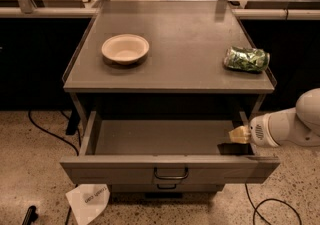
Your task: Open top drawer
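The top drawer (170,165) of the grey metal cabinet stands pulled far out toward me, showing a plain grey interior (160,136) with nothing in it. Its dark pull handle (171,173) is centred on the front. A second handle (166,186) of a lower drawer shows just beneath. My gripper (239,135) reaches in from the right on a white arm (295,124). It sits over the drawer's right front corner, near the right side wall, away from the handle.
On the cabinet top (190,69) lie a cream bowl (125,49) at the left and a green crumpled can (246,59) at the right. A white paper bag (88,201) and black cables (272,209) lie on the speckled floor.
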